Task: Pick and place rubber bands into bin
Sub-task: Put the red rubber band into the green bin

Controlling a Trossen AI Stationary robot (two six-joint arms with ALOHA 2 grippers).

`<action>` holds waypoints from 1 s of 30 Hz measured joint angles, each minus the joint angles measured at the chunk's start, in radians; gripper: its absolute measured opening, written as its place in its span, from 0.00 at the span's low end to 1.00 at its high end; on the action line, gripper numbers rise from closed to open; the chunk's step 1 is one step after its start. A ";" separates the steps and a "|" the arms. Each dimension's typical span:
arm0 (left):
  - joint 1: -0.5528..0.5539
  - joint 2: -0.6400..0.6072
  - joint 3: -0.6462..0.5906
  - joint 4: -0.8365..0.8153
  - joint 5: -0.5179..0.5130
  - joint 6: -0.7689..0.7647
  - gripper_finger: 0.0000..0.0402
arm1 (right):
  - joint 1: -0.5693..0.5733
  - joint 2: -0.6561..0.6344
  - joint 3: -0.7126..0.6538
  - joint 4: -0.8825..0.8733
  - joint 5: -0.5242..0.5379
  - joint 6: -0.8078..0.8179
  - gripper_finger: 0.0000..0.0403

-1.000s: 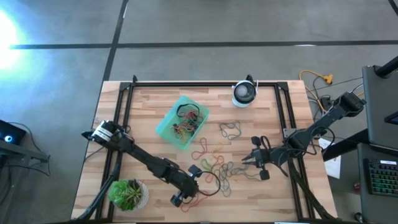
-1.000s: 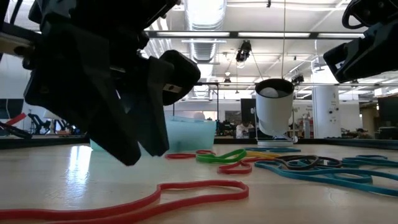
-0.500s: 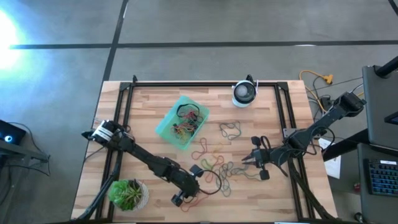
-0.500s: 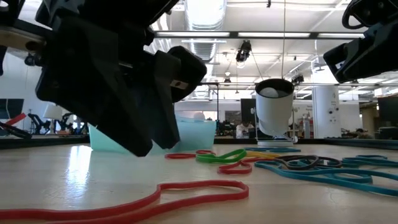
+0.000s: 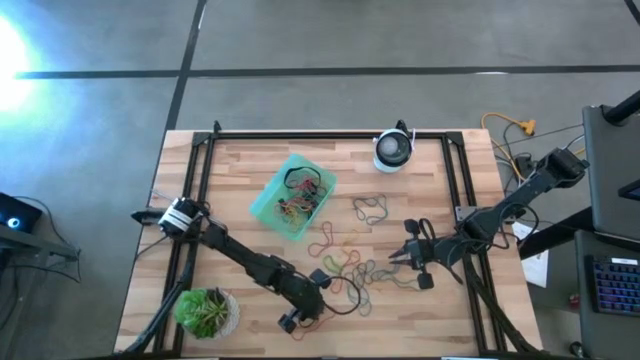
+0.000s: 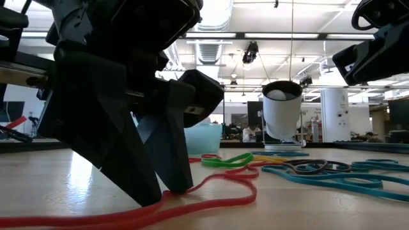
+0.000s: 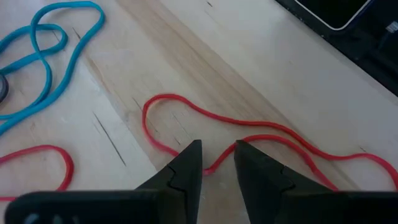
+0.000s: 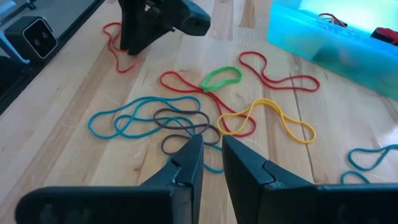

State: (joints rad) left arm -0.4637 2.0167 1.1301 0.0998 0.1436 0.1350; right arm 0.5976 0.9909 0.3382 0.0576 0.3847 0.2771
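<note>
Near the table's front edge, the left gripper [image 7: 216,163] stands tips-down on the wood with its fingers a narrow gap apart, straddling a long red band [image 7: 261,140] that runs between them; it is not pinched. Behind and left of the loose pile sits the bin [image 5: 293,195], several bands already inside. The rubber bands [image 5: 352,272] lie scattered mid-table. On the right, the right gripper [image 8: 212,152] hovers above them, fingers slightly parted and empty.
</note>
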 joint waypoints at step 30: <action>0.024 -0.063 -0.025 -0.095 -0.382 0.029 0.00 | 0.000 0.000 -0.002 0.000 0.000 0.003 0.13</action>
State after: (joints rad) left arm -0.4400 1.9537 1.1049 0.0046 -0.2381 0.1638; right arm 0.5979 0.9909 0.3362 0.0573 0.3847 0.2806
